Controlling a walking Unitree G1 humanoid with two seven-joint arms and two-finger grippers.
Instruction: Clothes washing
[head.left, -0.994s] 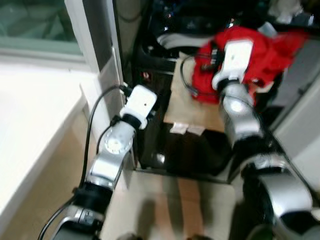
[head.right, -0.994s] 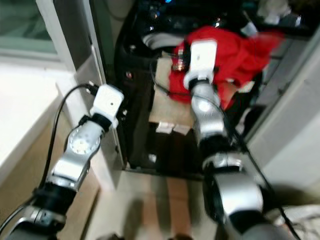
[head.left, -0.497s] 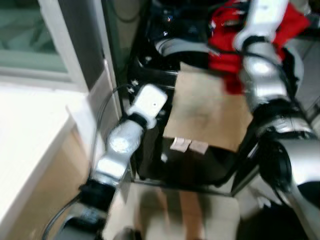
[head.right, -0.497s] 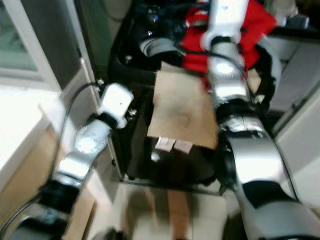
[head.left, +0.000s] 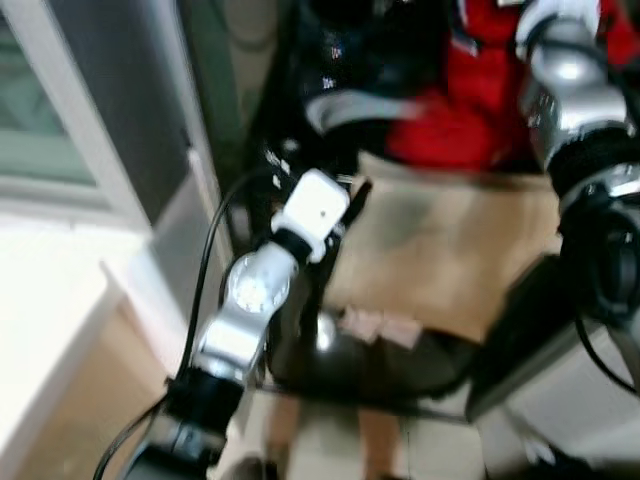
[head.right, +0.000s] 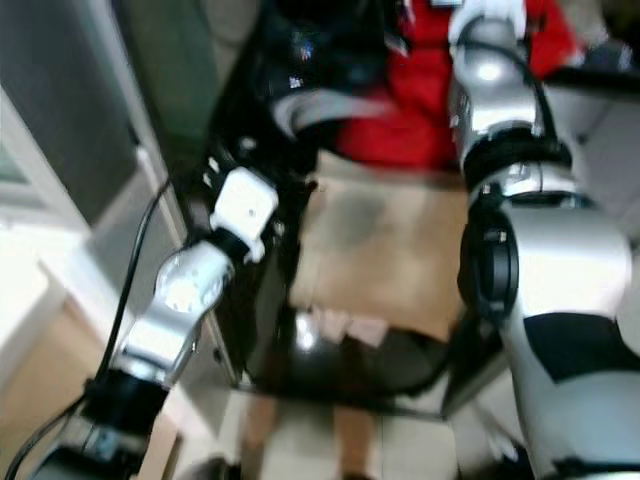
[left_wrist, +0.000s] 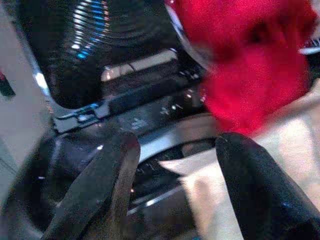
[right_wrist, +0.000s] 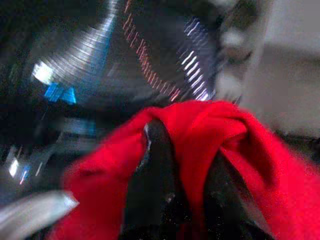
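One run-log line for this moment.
right hand: shut on red garment | over washer | left hand: open, idle

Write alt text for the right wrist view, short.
The right gripper has its two black fingers shut on a bunched red garment, held in front of a washing machine whose glossy black outside glints behind. The picture is blurred.

You can count one red garment (head.left: 455, 110), one black washing machine (head.left: 340, 60), one sheet of cardboard (head.left: 450, 250), two black cables (head.left: 205, 270), and two grippers, left (left_wrist: 172, 165) and right (right_wrist: 182, 165).
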